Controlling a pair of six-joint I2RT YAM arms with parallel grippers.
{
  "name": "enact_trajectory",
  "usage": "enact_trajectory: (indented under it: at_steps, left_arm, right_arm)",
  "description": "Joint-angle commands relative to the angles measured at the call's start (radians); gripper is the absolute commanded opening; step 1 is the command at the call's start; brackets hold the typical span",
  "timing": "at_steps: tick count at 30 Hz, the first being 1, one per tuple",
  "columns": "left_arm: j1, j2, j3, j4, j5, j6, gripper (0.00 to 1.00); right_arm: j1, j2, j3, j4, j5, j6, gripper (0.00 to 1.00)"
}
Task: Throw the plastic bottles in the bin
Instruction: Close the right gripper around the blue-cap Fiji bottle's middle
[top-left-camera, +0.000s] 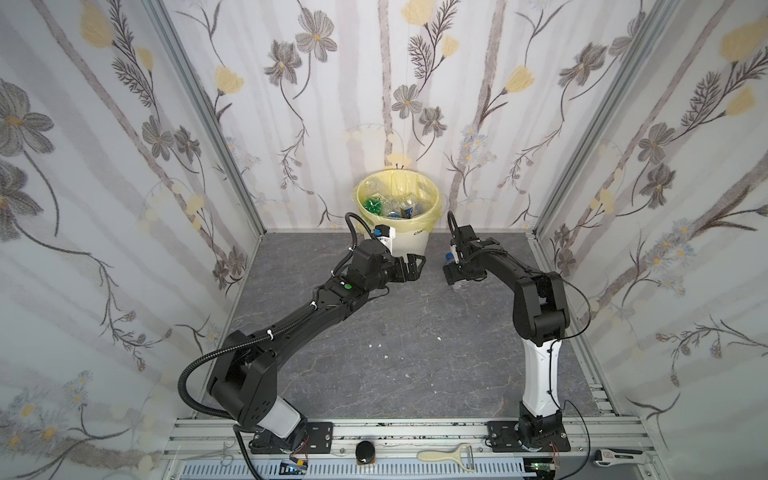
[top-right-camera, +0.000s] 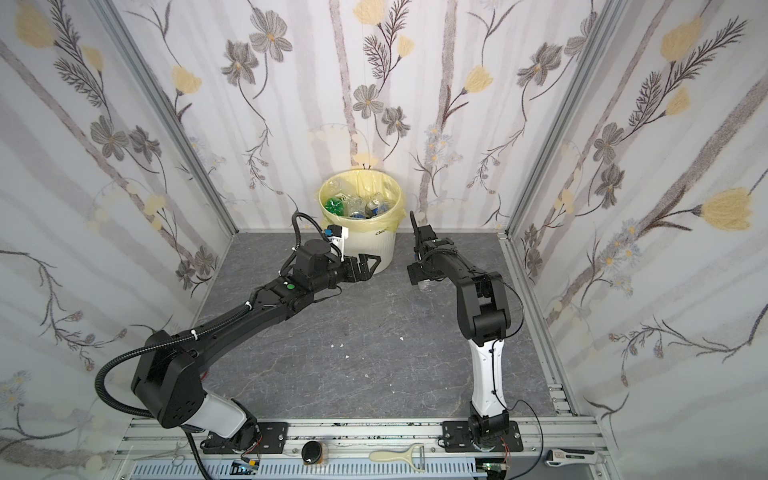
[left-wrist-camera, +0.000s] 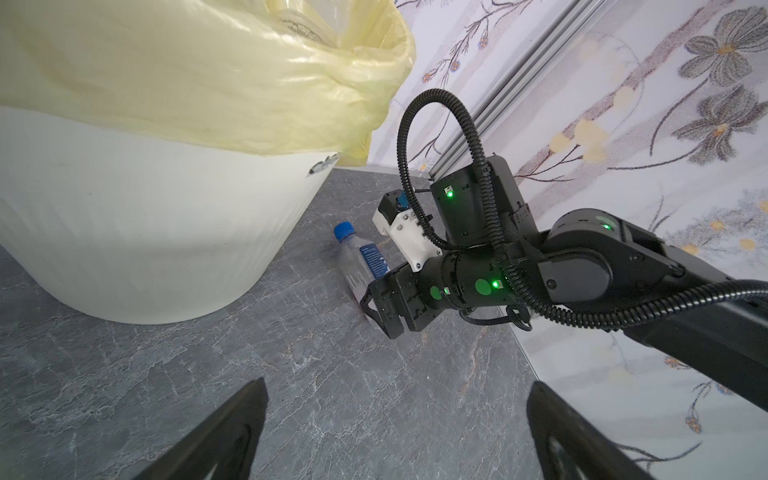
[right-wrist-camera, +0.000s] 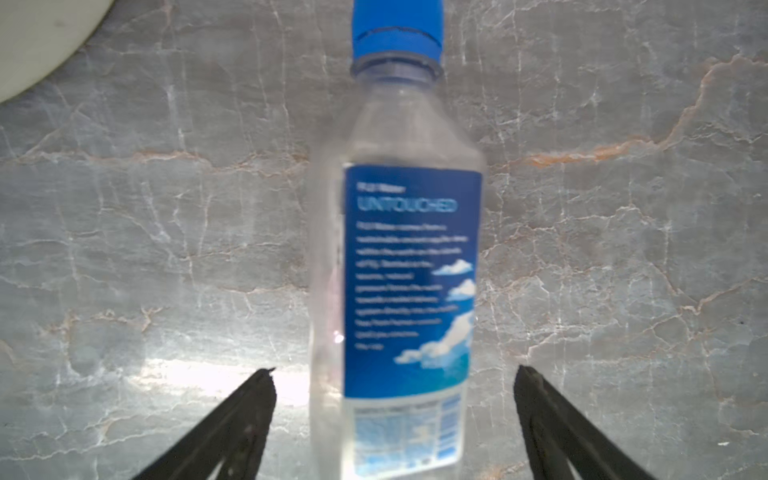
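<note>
In both top views the bin (top-left-camera: 409, 246) (top-right-camera: 374, 247) stands at the far middle of the bench (top-left-camera: 407, 357) (top-right-camera: 374, 353), against the back wall, its yellow bag (top-left-camera: 432, 218) (top-right-camera: 395, 216) folded over the rim. Bottles (top-left-camera: 395, 206) (top-right-camera: 357, 205) are piled inside, one green among clear ones. The left gripper (top-left-camera: 416, 266) (top-right-camera: 369, 266) sits just on the near side of the bin, pointing right, its jaws spread and holding nothing. Right of the bin, the right gripper (top-left-camera: 455, 283) (top-right-camera: 419, 281) points down at a bottle (top-left-camera: 449, 258) (top-right-camera: 424, 286) lying on the bench. The wrist covers most of the gripper here, so its jaws are hard to read from above.

In the left wrist view the left gripper (left-wrist-camera: 399, 432) has its jaws wide apart over bare bench (left-wrist-camera: 208, 374), with nothing between them. Beyond it the bottle (left-wrist-camera: 360, 257) lies flat near the bin (left-wrist-camera: 145, 232) but apart from it, blue cap (left-wrist-camera: 344, 230) at its far end. The right gripper (left-wrist-camera: 374, 301) sits low over its base end.

In the right wrist view the bottle (right-wrist-camera: 399, 270), clear with a blue label (right-wrist-camera: 409, 282), lies lengthwise between the fingers (right-wrist-camera: 249, 411) of the right gripper (right-wrist-camera: 392, 376). The jaws are spread, with bench (right-wrist-camera: 166, 208) showing on each side of the bottle, so they do not touch it. The bin's edge (right-wrist-camera: 33, 41) shows in one corner.
</note>
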Motion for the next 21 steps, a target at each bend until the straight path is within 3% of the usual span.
enact_trajectory:
  at_steps: [1,8,21]
  left_arm:
    - [0.001,-0.010,-0.003,0.031,-0.003,0.001,1.00]
    - [0.000,-0.013,-0.006,0.031,-0.005,0.004,1.00]
    - [-0.006,0.002,-0.012,0.031,0.012,-0.007,1.00]
  right_arm:
    - [0.005,0.018,0.029,0.025,-0.012,0.046,0.90]
    - [0.004,0.049,0.055,0.025,-0.006,0.053,0.87]
    - [0.002,0.073,0.058,0.032,-0.009,0.059,0.72]
